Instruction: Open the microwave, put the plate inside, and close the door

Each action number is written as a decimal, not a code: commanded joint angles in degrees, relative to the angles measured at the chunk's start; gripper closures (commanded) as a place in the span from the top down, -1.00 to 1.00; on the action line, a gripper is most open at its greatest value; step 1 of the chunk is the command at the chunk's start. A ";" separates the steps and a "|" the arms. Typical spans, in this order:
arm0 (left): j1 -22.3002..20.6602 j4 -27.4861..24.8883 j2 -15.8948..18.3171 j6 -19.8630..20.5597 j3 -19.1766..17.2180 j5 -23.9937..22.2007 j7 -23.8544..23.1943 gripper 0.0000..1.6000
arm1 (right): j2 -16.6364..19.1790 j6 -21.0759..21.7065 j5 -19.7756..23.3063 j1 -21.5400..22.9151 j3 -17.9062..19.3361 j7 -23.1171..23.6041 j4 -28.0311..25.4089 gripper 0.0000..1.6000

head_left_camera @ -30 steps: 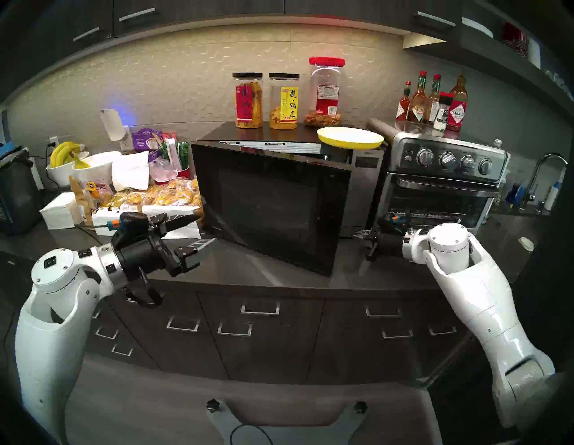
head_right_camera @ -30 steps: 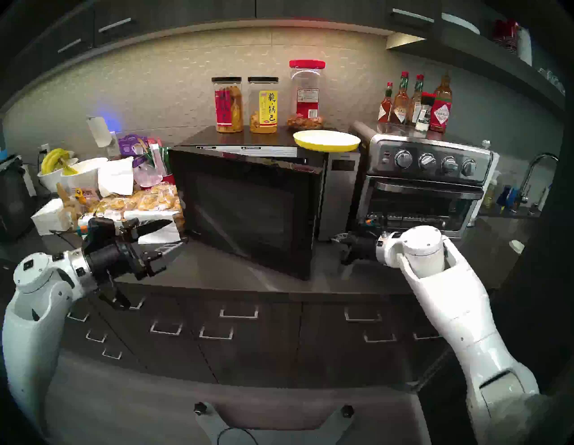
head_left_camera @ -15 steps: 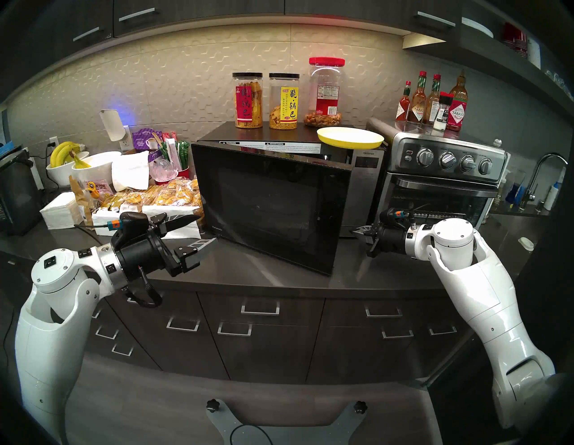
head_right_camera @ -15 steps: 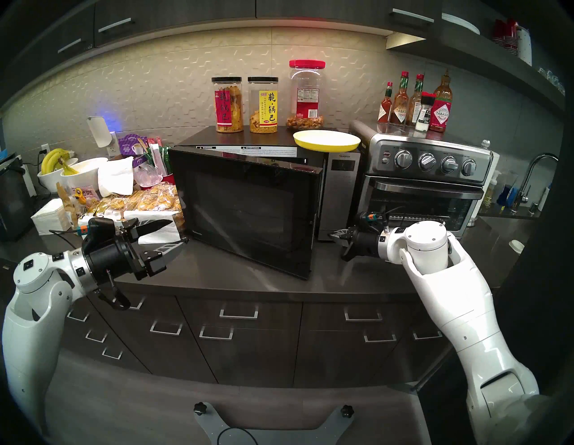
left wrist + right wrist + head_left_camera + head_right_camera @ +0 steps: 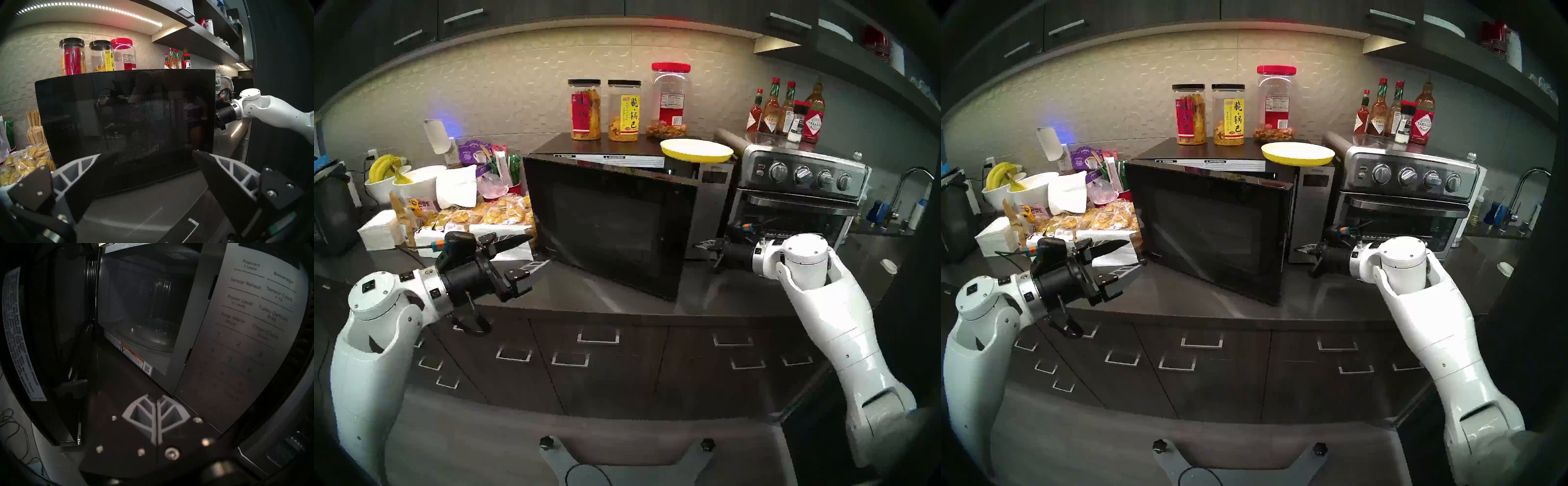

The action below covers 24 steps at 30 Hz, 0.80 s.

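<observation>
Now the closed right tool (image 5: 704, 245) has risen nearer the microwave (image 5: 707, 203); left tool (image 5: 531, 251) stays open.

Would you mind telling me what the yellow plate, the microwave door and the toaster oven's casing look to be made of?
Yellow plate: probably glazed ceramic or melamine; smooth, evenly coloured, soft sheen.
Microwave door: dark glossy glass or plastic; it mirrors the room, with a perforated mesh behind.
Toaster oven: likely brushed stainless steel; grey streaky highlights.
</observation>
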 commanded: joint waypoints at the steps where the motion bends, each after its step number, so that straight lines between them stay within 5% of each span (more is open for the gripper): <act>1: -0.05 -0.56 0.15 -0.02 -0.15 -0.03 -0.14 1.00 | -0.77 0.33 1.09 3.23 0.42 1.17 -1.08 -1.00; 24: -0.03 -0.58 0.15 -0.01 -0.16 -0.03 -0.14 1.00 | 0.83 0.53 6.00 1.48 2.47 12.18 -5.46 -1.00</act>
